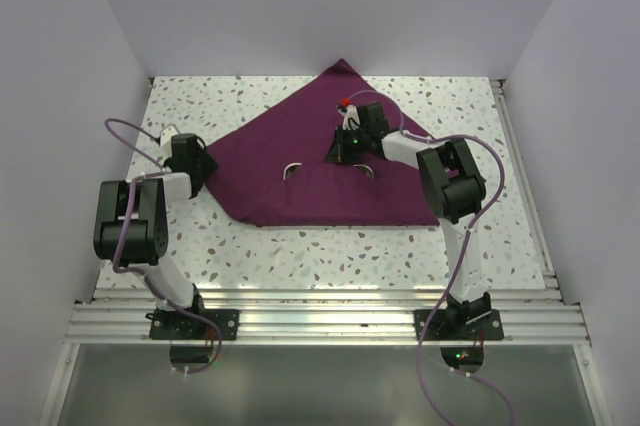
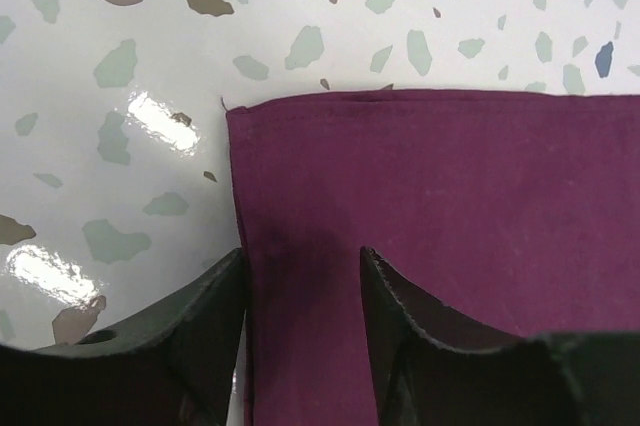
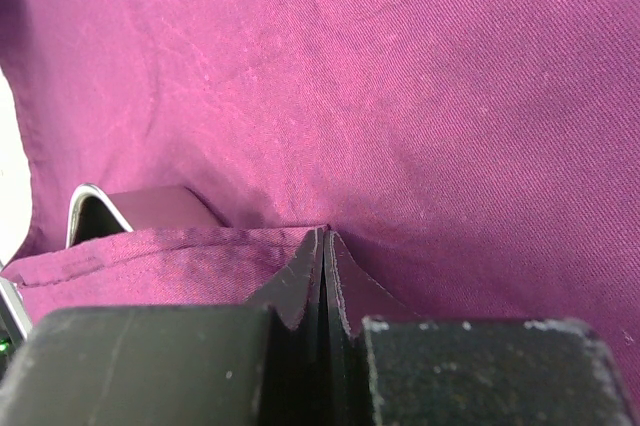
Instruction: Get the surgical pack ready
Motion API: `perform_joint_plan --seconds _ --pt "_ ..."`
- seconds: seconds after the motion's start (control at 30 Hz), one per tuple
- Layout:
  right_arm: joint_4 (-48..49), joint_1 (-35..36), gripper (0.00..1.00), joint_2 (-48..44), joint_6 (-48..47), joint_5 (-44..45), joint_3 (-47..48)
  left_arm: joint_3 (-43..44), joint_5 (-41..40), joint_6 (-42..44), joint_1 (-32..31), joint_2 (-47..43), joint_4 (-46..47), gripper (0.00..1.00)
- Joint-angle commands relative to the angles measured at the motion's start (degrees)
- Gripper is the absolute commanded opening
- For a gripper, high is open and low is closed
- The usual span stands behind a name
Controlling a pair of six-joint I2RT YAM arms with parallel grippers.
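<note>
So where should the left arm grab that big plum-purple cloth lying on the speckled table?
Probably at the plum-purple cloth's left corner, coming in low from the left across the speckled table. The hemmed edges there lie flat and free, and the open left gripper sits over one of them, so one finger could slip underneath.

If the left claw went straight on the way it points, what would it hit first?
Probably the purple cloth: its corner lies just ahead of the open left claw, with the bare table beyond. Depth is unclear.
</note>
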Motion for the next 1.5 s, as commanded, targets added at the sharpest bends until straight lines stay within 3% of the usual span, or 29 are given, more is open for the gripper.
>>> perform_joint_plan --seconds 0.0,0.27,0.43,0.53,0.67,0.7,0.97,1.2,1.47 --pt "-0.9 1.0 0.00 -2.6 0.0 -2.0 -1.0 0.6 1.6 -0.8 0.4 -0.1 1.1 0.58" --pt "-1.0 1.0 0.00 -2.5 -0.1 -1.8 -0.9 1.3 3.7 -2.0 0.9 2.0 1.2 0.60" --pt "-1.0 1.0 0.00 -2.5 -0.2 -1.7 -1.0 1.7 7.3 -4.1 2.3 4.0 2.5 0.53" --pt "-1.0 1.0 0.00 -2.6 -0.1 -1.8 -1.0 2.1 7.5 -4.2 2.2 4.6 2.6 0.44" --pt "-1.0 1.0 0.00 -2.6 -0.2 -1.9 -0.9 2.3 9.2 -3.4 2.3 5.6 3.3 0.17" --pt "-1.1 1.0 0.00 -2.5 -0.1 -1.9 -0.9 2.5 10.2 -3.1 2.2 5.7 3.5 0.01" --pt "-1.0 1.0 0.00 -2.4 0.2 -2.1 -0.5 2.5 6.4 0.0 0.7 0.7 2.6 0.00" --pt "-0.8 1.0 0.00 -1.9 1.0 -2.2 -0.3 4.6 -6.2 4.4 -8.3 -5.6 -0.6 0.00" --pt "-0.2 1.0 0.00 -1.9 1.8 -2.2 -0.9 6.7 -10.5 6.0 -12.4 -7.4 -3.5 0.00"
